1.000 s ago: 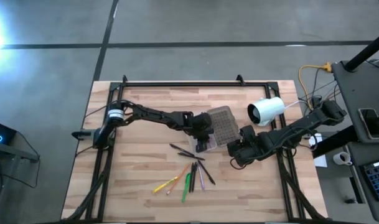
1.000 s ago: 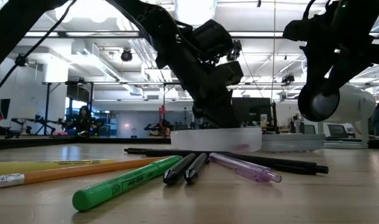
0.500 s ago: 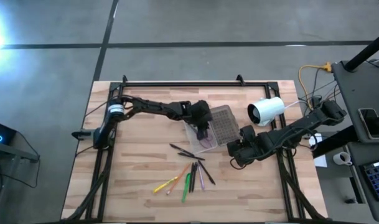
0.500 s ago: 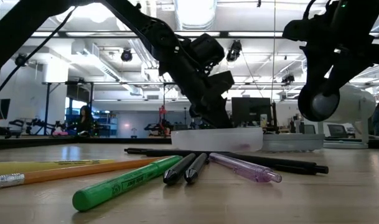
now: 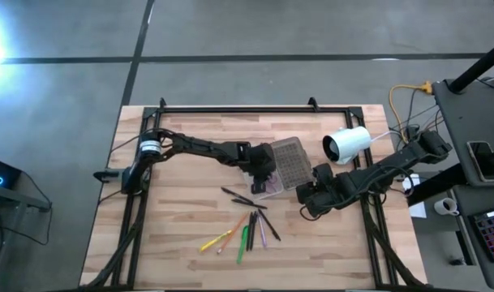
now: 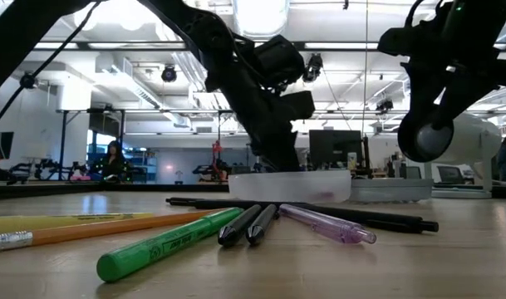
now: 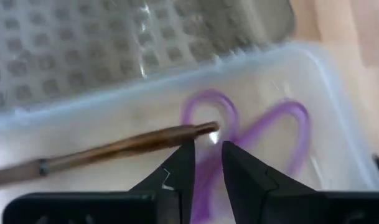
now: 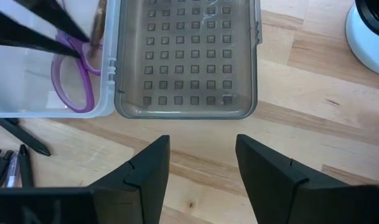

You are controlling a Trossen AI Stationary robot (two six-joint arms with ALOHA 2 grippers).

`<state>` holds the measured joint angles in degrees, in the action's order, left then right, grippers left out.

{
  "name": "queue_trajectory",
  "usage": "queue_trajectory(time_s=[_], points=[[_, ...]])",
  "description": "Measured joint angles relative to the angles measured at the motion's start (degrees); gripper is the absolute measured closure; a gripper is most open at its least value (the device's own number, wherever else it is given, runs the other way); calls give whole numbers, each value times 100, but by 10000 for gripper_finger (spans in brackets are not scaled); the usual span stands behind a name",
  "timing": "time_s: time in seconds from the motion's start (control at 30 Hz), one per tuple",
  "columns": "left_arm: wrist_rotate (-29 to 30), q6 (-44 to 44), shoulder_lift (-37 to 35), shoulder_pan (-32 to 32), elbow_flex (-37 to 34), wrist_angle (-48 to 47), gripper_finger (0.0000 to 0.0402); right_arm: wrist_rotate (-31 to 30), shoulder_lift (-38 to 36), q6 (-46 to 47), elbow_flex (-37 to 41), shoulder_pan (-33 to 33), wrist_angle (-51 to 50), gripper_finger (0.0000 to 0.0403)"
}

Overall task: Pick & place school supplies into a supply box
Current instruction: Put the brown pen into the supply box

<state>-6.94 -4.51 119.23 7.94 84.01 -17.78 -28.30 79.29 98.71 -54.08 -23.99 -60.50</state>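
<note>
— What's in the box (image 5: pixel 272 173) now?

— In its clear tray are the purple-handled scissors (image 7: pixel 251 134) and a dark red pencil (image 7: pixel 108 148). The lid (image 8: pixel 186 59) lies folded open flat on the desk (image 5: pixel 173 227) beside the tray: grey, see-through, with a grid of small raised squares.

— And left to right across the desk?

— The left gripper (image 7: pixel 203 163) hangs over the tray with its fingers (image 7: pixel 180 171) nearly closed, a thin gap between them, gripping the purple scissors; the pencil tip lies just past them. In front of the box, still loose, are a yellow pencil (image 6: pixel 61 223), an orange one (image 6: pixel 111 228), a green marker (image 6: pixel 165 245), black pens (image 6: pixel 248 224) and a clear purple pen (image 6: pixel 327 224). The right gripper (image 8: pixel 198 165) waits just right of the box, fingers partly open and empty. Behind it lies a white cylinder (image 5: pixel 346 144).

— Any change from half a second back?

— The left arm has swung slightly back toward the tray's near end; the right hasn't moved.
</note>
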Motion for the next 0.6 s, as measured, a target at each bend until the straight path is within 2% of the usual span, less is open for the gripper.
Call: queue_trajectory(time_s=[0.4, 0.6], points=[[13, 98, 150, 481, -7, 329, 337, 0, 0, 185, 11, 2, 101, 227], [-40, 233, 118, 480, -10, 289, 337, 0, -2, 185, 22, 2, 108, 227]])
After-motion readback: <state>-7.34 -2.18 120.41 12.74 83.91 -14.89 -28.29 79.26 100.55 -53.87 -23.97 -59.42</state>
